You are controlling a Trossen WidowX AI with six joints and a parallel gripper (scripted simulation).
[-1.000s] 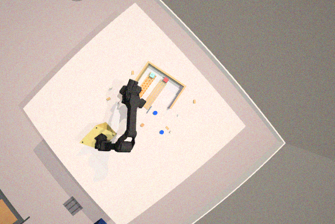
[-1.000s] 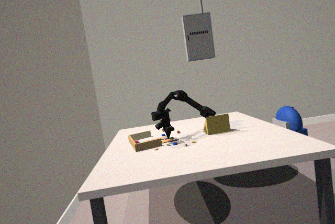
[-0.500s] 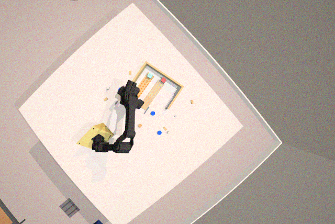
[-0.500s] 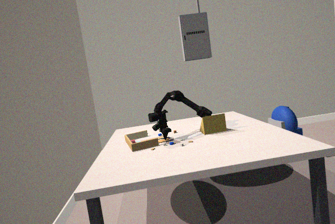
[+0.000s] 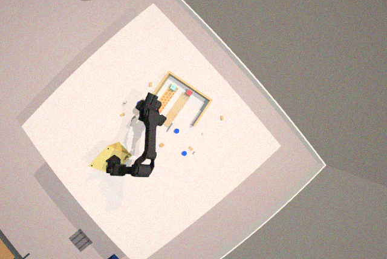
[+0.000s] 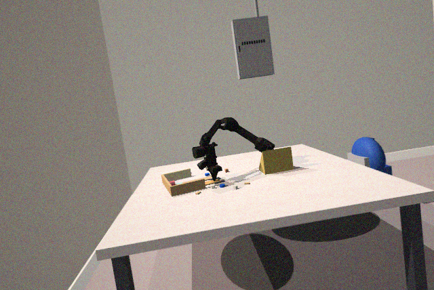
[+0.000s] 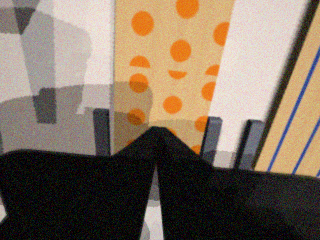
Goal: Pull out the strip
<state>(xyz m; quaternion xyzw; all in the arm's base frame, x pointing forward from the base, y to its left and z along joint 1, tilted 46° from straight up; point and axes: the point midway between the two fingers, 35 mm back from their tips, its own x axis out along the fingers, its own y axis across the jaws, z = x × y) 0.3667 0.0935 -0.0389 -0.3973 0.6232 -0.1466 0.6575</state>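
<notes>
A pale teal cube (image 5: pixel 173 87) with a small mark on its top sits at the far end of the orange-dotted strip (image 5: pixel 167 98) (image 7: pixel 160 35). A red cube (image 5: pixel 188 92) (image 6: pixel 171 182) sits at the far end of the blue-lined strip (image 5: pixel 178 108) (image 7: pixel 295 107). Both strips lie in an open-fronted wooden tray (image 5: pixel 190 85) (image 6: pixel 187 187). My gripper (image 6: pixel 214 178) (image 7: pixel 158 133) is shut with nothing between its fingers. It points down over the near part of the dotted strip, whose near end is hidden behind the fingers. Neither cube shows in the wrist view.
Dark upright guides stand left (image 7: pixel 102 127) and right (image 7: pixel 213 137) of the dotted strip, and another guide (image 7: pixel 250 142) stands beside the lined strip. Blue discs (image 5: pixel 176 131) (image 6: pixel 222 185) and small tan blocks (image 5: pixel 222 117) lie around the tray. A yellow wedge (image 5: pixel 101 157) (image 6: pixel 277 160) stands by the arm's base.
</notes>
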